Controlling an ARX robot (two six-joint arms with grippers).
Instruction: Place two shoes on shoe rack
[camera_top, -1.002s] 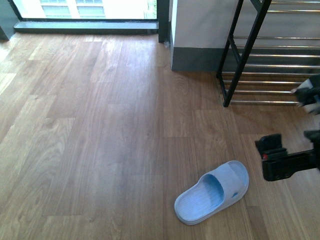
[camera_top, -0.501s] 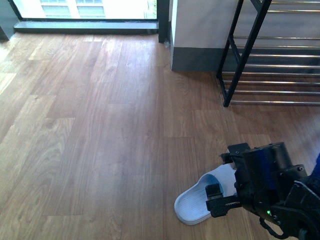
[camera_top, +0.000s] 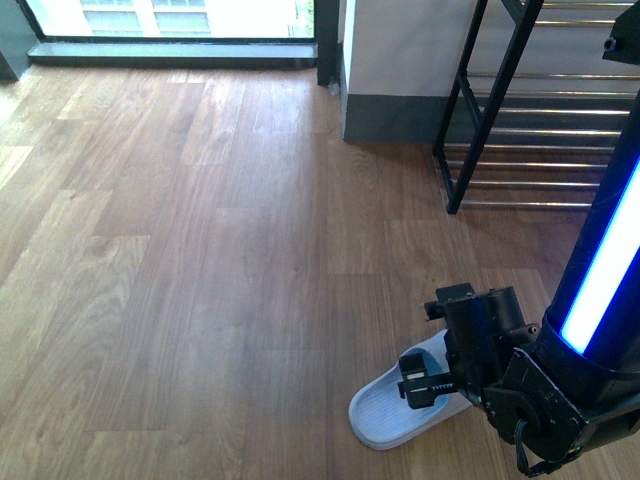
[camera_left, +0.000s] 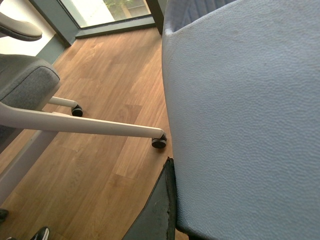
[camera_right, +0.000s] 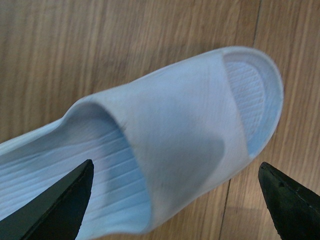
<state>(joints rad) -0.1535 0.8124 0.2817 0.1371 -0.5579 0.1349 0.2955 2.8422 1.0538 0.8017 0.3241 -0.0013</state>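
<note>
Between the right gripper's (camera_right: 175, 172) two dark fingertips (camera_right: 60, 205) lies the strap of a light blue slide slipper (camera_right: 170, 130). The jaws are spread wide, one tip on each side of the strap, and neither pad is seen touching it. The ribbed footbed shows on both sides of the strap, and the open toe end reaches past the far fingertip.

Seen from the front, that gripper hangs low over the slipper's front half and covers it, so only the heel end stays in sight, pointing towards the robot's left. The slipper lies flat on the wooden floor (camera_top: 200, 250), close in front of the robot. Behind the gripper rises the dark right arm (camera_top: 540, 390), with a bright blue light strip (camera_top: 605, 260) on its upper part.

The shoe rack (camera_top: 490, 110) stands well apart from the slipper, further from the robot and to its right, beside a white wall with a grey skirting (camera_top: 400, 115). Its black side frame leans and its chrome rods (camera_top: 560, 165) run level.

The left wrist view shows no jaws, so I cannot tell their state. It shows a blue-grey padded surface (camera_left: 240, 110) and an office chair leg (camera_left: 90, 125) with a caster (camera_left: 159, 142) on the floor.
</note>
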